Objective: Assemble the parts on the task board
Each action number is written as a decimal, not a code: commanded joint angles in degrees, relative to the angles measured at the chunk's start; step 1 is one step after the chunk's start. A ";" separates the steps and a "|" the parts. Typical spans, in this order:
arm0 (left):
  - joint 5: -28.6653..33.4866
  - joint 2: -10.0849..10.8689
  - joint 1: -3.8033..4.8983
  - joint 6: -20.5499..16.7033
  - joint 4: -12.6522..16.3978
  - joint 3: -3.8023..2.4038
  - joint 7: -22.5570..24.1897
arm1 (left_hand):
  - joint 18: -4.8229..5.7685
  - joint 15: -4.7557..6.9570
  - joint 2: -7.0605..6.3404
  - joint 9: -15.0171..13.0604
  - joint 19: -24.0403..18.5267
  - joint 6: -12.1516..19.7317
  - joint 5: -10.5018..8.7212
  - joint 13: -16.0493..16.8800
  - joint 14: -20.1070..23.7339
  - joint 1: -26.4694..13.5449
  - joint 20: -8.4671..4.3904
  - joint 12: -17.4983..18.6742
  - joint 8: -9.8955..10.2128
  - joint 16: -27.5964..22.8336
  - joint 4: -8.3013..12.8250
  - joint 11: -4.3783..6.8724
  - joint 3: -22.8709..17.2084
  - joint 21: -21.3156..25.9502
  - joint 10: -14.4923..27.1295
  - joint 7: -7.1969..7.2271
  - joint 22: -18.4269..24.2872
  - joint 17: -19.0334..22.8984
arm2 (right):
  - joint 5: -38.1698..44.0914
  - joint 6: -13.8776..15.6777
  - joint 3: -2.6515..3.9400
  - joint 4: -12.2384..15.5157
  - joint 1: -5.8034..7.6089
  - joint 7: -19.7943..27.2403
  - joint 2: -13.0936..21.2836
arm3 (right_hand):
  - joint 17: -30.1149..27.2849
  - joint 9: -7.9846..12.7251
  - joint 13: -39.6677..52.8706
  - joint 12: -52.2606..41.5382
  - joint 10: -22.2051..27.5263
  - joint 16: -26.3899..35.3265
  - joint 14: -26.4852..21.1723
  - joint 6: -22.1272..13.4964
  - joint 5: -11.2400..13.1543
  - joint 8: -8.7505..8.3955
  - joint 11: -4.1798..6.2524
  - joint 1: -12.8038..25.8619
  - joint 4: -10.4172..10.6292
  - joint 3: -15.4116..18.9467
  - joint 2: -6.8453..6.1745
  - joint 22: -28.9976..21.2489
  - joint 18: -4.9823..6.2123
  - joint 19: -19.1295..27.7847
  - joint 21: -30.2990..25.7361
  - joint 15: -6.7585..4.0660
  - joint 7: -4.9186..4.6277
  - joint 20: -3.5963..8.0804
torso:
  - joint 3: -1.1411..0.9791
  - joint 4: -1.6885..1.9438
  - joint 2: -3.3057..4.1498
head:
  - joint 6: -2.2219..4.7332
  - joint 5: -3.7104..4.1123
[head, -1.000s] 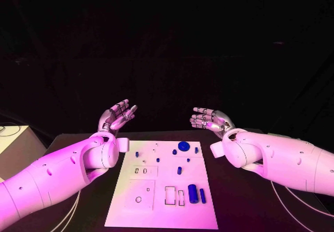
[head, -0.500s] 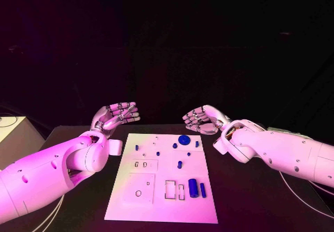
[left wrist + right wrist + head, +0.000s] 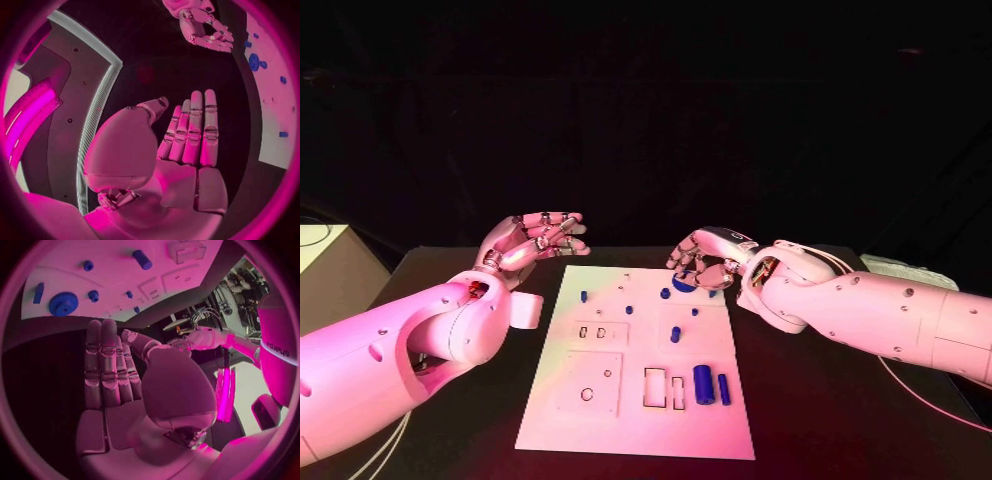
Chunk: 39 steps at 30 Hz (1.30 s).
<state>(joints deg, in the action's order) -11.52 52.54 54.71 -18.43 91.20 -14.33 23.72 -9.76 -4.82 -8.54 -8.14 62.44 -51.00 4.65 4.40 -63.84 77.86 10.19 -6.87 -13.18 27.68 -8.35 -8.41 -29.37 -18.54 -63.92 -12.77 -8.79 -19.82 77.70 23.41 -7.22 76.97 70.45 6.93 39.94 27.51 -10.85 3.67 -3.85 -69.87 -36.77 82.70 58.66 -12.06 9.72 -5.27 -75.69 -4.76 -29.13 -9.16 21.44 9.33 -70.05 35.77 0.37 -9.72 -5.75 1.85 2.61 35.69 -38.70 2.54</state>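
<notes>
1. Left hand (image 3: 531, 240): upper left of centre in the head view, above the board's far left corner. Fingers loosely curled, apart, holding nothing; in the left wrist view (image 3: 187, 145) they stand straight and side by side, palm bare.
2. Task board (image 3: 610, 420): white plate, centre of the head view, on the black table (image 3: 848, 420). One counted.
3. Parts on the board, blue: one round gear (image 3: 684, 285) at the far edge, toothed in the right wrist view (image 3: 63, 303); two cylinders on their sides lower right of centre; about six small pegs (image 3: 675, 334) scattered over the upper half, count uncertain.
4. Right hand (image 3: 708, 258): right of centre in the head view, fingers curled, hovering well above the gear; not touching it. The right wrist view shows its palm (image 3: 119, 390) bare.
5. Step in hand, judged: reaching for the gear. To do it well, lower squarely over the disc, spread the fingers round its rim, and pinch evenly without nudging nearby pegs.
</notes>
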 commanded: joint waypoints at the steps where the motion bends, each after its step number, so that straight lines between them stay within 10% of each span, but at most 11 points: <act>1: -0.80 0.52 -0.02 4.06 1.34 -0.20 0.02 | -0.41 0.33 -0.33 0.05 0.34 -0.19 -0.29 -0.13 0.80 -0.47 -0.44 0.59 -0.15 5.25 0.41 -0.20 -0.70 -2.49 -0.32 0.14 -1.49 -3.48 | 10.76 -3.85 0.05 -0.33 0.25 -6.45 -0.67 | 27.90 -0.64 0.01 0.39 2.38 -30.38 3.67 -0.12 0.87 -1.84 -0.05 1.78 2.75 -2.53 -3.52 21.93 -1.96 -9.21 20.37 -0.47 0.30 0.66 | 0.32 0.74 0.87 | 0.06 0.30; 15: -0.43 1.82 -0.06 6.92 4.51 -0.71 0.15 | -0.38 0.69 -0.30 0.09 -0.86 0.00 -0.30 -0.11 3.10 -1.10 -1.11 1.25 -0.11 16.11 1.43 0.01 -1.63 -9.30 -0.37 0.14 -5.97 -9.96 | 17.02 -6.22 0.07 -3.10 0.81 -12.07 -3.91 | 35.98 -1.74 0.71 0.07 3.02 -39.15 3.00 -2.07 0.55 -2.98 0.25 1.98 4.72 -2.11 -5.44 42.32 -4.77 -14.42 36.39 -0.53 0.96 0.55 | 1.20 2.41 2.23 | -0.37 1.47; 39: -0.41 2.62 -0.06 7.41 5.30 -1.37 -0.23 | -0.35 0.61 -0.31 0.14 -1.47 0.27 -0.35 -0.18 3.56 -1.28 -1.09 1.50 0.02 17.01 1.54 -0.13 -1.77 -10.39 -0.06 -0.03 -6.74 -10.34 | 19.79 -11.99 -0.02 -5.21 0.51 -14.49 -5.20 | 36.07 -2.30 1.01 0.20 3.04 -39.70 2.85 -1.50 1.18 -2.57 0.30 2.25 5.36 -2.03 -5.47 40.74 -4.41 -14.07 35.52 -0.59 1.08 0.64 | 1.95 3.72 4.01 | -0.44 2.47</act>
<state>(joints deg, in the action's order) -11.78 55.18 54.65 -12.08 96.38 -15.65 23.36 -9.71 -4.28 -8.76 -8.06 61.41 -50.99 4.66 4.31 -60.55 77.18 9.01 -5.70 -13.17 44.33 -6.80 -8.40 -30.93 -28.74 -63.91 -12.77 -15.48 -30.11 95.95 13.62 -7.24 71.82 71.03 -6.86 34.83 63.59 -13.12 4.61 -3.85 -66.77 -76.23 83.72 56.81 -11.07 7.01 -5.04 -73.60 0.25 -31.14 -14.18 62.22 5.26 -83.71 71.50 -0.12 -8.69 -5.24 3.71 6.21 39.42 -39.24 4.98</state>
